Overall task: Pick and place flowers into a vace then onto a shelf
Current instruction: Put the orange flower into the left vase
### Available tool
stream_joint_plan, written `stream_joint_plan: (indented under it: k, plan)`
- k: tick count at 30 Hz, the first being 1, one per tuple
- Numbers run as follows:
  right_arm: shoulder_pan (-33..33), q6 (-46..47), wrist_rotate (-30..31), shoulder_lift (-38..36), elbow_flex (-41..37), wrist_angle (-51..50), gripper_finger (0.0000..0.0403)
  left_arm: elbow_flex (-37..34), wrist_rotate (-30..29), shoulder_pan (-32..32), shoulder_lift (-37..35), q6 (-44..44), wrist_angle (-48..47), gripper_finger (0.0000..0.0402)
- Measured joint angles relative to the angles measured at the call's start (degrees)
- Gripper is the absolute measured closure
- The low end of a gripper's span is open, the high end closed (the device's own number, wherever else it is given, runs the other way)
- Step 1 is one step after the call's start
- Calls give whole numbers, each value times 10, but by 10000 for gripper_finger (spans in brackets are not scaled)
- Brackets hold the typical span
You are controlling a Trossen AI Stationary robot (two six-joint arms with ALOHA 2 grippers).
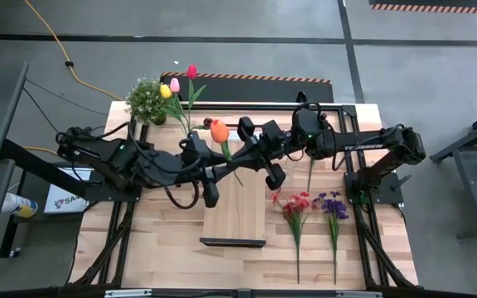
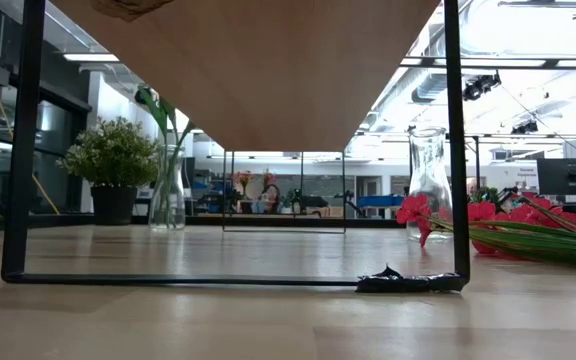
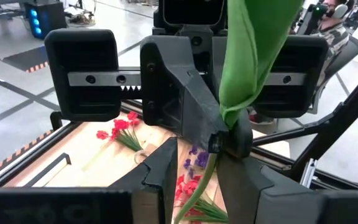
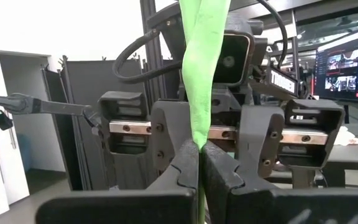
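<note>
An orange tulip (image 1: 219,130) with a long green stem is held up above the shelf (image 1: 234,207), a light wood board on a thin black frame (image 2: 30,150). My right gripper (image 4: 199,163) is shut on it, reaching in from the table's right. My left gripper (image 3: 199,182) faces it from the left, open; the stem (image 3: 199,183) runs down between its fingers with a gap on each side. A glass vase (image 2: 168,190) at the far left holds yellow, pink and red tulips (image 1: 176,84). My right gripper pinches the orange tulip between its two fingertips (image 3: 240,138), at the spot (image 3: 229,118) where the green leaf narrows onto the stem. The fingers come nearly level from the table's right and lie across the stem. The tulip is lifted clear, head up, its stem hanging below.
Red flowers (image 1: 296,205) and a purple spray (image 1: 333,205) lie on the table's right part. An empty glass vase (image 2: 428,185) stands behind them. A bushy potted plant (image 1: 146,99) sits at the far left corner. The black frame's legs (image 2: 454,150) flank the shelf.
</note>
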Motion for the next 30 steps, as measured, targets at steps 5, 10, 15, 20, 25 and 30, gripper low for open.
stream_joint_plan:
  k: [5, 10, 15, 20, 25, 30]
  plan:
    - [-1, 0, 3, 0, 0, -1, 403, 0, -5, 0, 0, 3, -1, 328]
    - [0, 5, 4, 0, 0, -2, 403, 0, -4, 0, 0, 13, -2, 374]
    - [4, 5, 8, 0, 0, -2, 402, 0, -1, 0, 0, 13, -7, 373]
    - [6, 12, 28, 1, 0, -4, 384, 0, -25, 0, 0, 10, -17, 373]
    - [5, 7, 32, 1, 0, -15, 343, 0, -42, 0, 0, 9, -30, 373]
    - [1, 7, 27, 0, 0, -22, 288, -1, -57, 0, 0, 8, -36, 373]
